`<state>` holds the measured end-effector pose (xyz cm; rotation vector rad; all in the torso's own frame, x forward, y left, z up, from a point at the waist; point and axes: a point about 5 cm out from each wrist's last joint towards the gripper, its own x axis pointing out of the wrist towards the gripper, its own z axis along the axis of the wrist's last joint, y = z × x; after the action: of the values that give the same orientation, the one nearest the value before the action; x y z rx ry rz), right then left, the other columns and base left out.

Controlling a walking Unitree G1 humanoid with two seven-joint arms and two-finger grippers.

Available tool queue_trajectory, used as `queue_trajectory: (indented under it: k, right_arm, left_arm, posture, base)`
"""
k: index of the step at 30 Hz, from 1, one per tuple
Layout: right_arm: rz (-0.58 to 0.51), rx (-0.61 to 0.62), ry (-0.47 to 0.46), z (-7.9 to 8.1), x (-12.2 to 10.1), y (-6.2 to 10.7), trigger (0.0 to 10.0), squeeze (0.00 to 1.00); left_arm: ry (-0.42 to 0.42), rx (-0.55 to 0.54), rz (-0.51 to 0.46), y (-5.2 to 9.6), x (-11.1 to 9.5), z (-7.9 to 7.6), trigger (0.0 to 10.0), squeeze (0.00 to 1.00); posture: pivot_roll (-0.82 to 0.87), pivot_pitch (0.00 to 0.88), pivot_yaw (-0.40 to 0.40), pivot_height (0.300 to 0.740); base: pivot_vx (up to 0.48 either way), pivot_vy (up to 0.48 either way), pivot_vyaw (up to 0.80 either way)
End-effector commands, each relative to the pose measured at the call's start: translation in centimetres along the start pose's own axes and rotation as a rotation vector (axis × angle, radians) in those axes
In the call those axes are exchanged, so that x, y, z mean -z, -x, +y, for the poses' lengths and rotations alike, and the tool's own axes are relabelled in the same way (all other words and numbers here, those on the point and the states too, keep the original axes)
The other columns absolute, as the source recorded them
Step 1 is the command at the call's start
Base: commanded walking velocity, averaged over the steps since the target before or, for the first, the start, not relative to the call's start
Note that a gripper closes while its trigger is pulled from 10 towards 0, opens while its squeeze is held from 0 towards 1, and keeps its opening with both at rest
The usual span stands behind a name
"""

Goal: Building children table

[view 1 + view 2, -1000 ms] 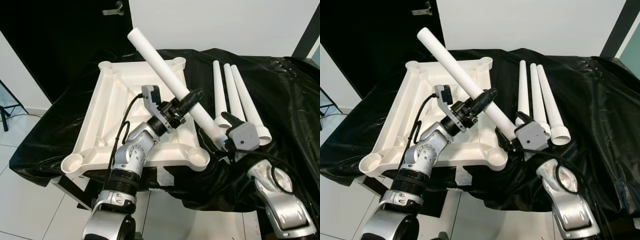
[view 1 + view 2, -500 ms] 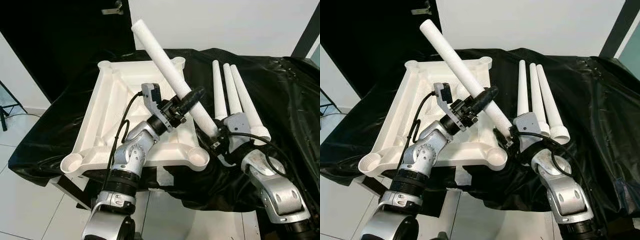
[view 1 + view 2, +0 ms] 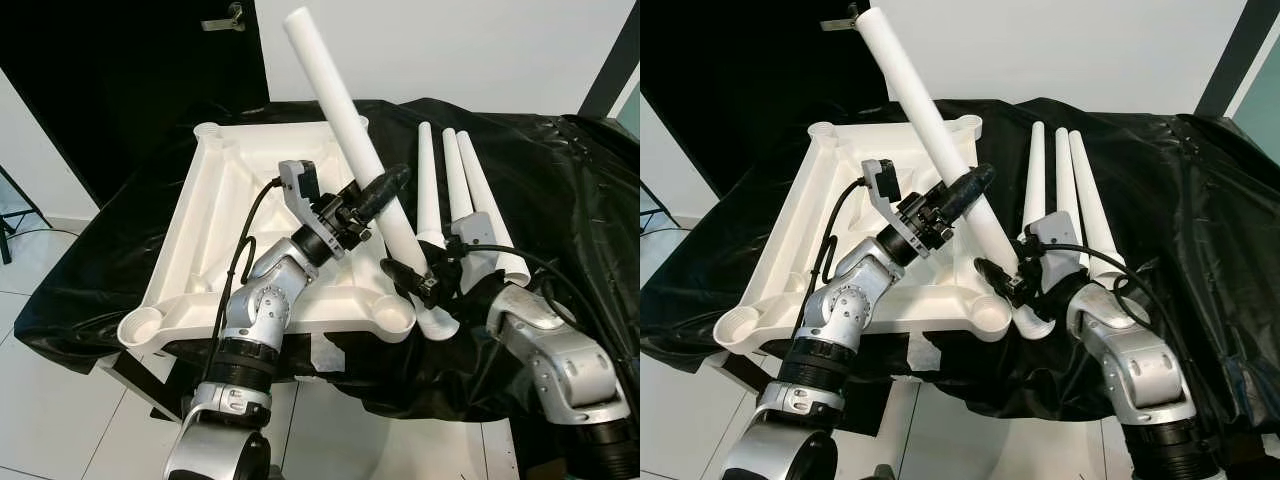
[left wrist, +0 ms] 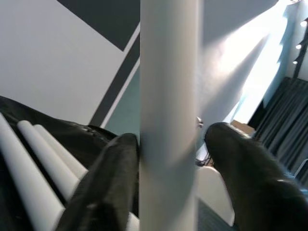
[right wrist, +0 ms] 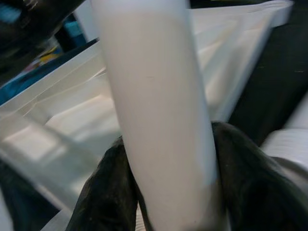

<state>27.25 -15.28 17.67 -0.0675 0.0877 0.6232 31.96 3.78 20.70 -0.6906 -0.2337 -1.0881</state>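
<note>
Above the inverted tabletop (image 3: 250, 210): white leg (image 3: 350, 140) tilted steeply, flared foot just beside near-right corner socket (image 3: 395, 316). Left gripper (image 3: 375, 195) clamped mid-shaft; right gripper (image 3: 415, 280) clamped nearer the foot.

One white square tabletop (image 3: 230, 215) lies upside down on one black cloth (image 3: 560, 180) that covers the work surface. The tabletop has four round corner sockets (image 3: 395, 316), one at each corner. There are four white table legs in all: one raised leg (image 3: 345, 135) held slanted in the air, and three spare legs (image 3: 445, 190) lying side by side on the cloth. Two robot grippers are present, one left gripper (image 3: 378, 190) and one right gripper (image 3: 410, 275), each with two black fingers.
</note>
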Motion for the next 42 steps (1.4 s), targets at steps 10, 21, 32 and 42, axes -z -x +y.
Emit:
queue_trajectory:
  k: [10,21,32,42]
  right_arm:
    - [0.097,-0.154,0.038,-2.6,-1.6,0.9,0.0,0.00]
    - [0.176,-0.284,0.127,-2.4,-1.8,1.4,0.0,0.00]
    - [0.217,-0.401,0.139,-1.8,-1.2,2.0,0.0,0.00]
    - [0.193,-0.353,0.141,-1.5,-0.9,1.7,10.0,0.00]
  left_arm:
    - [0.012,0.179,0.016,0.0,0.0,-1.9,10.0,0.00]
    - [0.002,0.177,0.039,0.2,0.2,-2.1,10.0,0.00]
    - [0.002,0.180,0.040,0.2,0.2,-2.3,10.0,0.00]
    - [0.007,0.202,0.021,0.4,0.0,-2.4,0.0,0.00]
  posture:
    - [0.12,0.000,0.036,0.740]
    - [0.13,0.000,0.026,0.740]
    - [0.13,0.000,0.028,0.740]
    - [0.13,0.000,0.029,0.740]
  base:
    - [0.000,0.000,0.00]
    - [0.000,0.000,0.00]
    - [0.000,0.000,0.00]
    - [0.000,0.000,0.00]
